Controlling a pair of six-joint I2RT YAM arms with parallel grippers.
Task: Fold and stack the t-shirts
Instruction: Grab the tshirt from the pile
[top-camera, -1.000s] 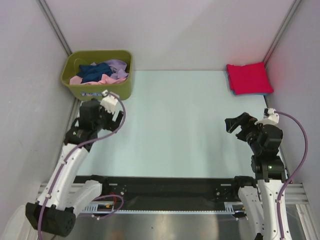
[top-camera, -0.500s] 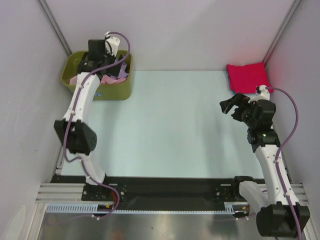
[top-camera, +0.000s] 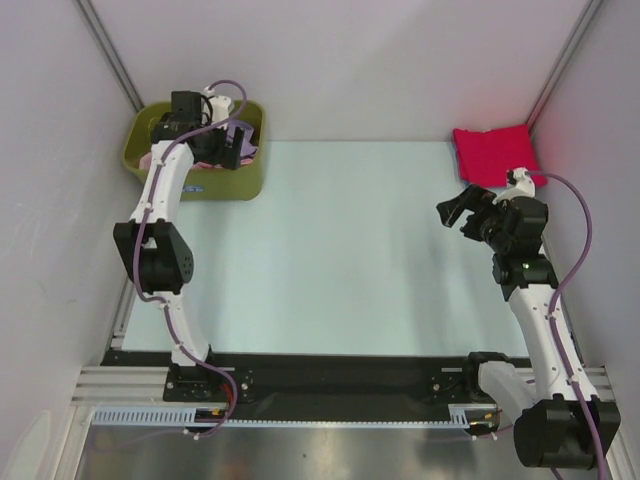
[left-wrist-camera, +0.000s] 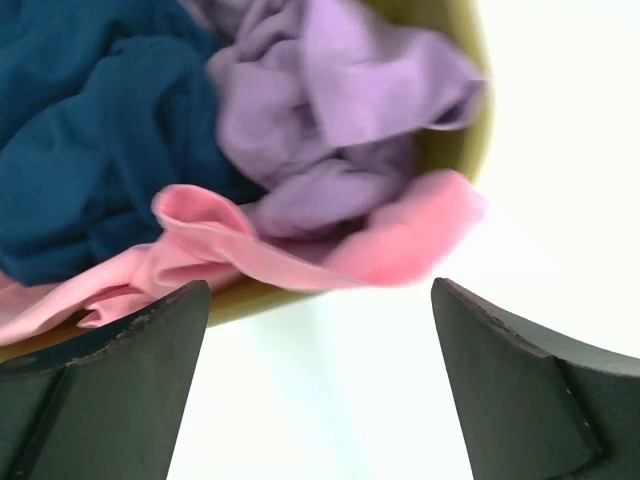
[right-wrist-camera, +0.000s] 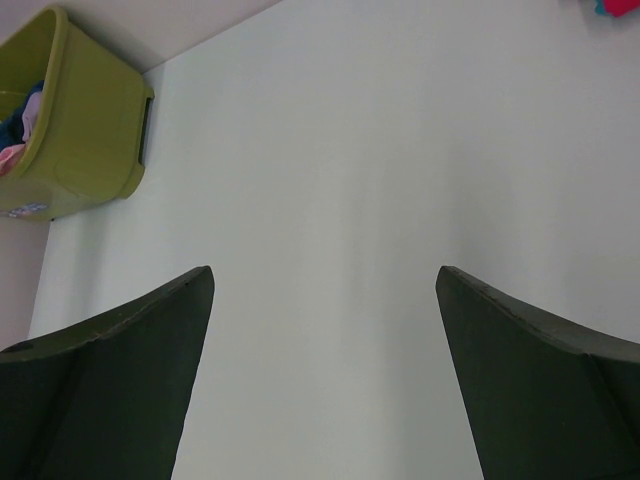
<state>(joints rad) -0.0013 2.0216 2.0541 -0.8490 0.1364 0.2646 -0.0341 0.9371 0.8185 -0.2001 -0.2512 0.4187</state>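
Left tool (left-wrist-camera: 320, 300) hangs over the olive bin (top-camera: 232, 182) at the far left corner of the bench (top-camera: 350, 250), jaws spread wide with nothing between them. Just ahead of the gap is a pink shirt (left-wrist-camera: 300, 255), one fold draped over the bin's rim. A lavender shirt (left-wrist-camera: 320, 110) touches it from behind, with a navy shirt (left-wrist-camera: 90, 150) to its left (all crumpled, none folded).

The pink fold's long axis runs finger to finger, not across the gap — a straight close would, I judge, catch it lengthwise; bunched cloth should give anyway. Left arm is plainly the nearer one.

Right tool (top-camera: 458, 210) is well apart over the right side of the bench, also open and empty, near a folded red shirt (top-camera: 495, 155) at the far right corner.

Bench is smooth and pale — the stretch between bin and red shirt offers room for spreading.
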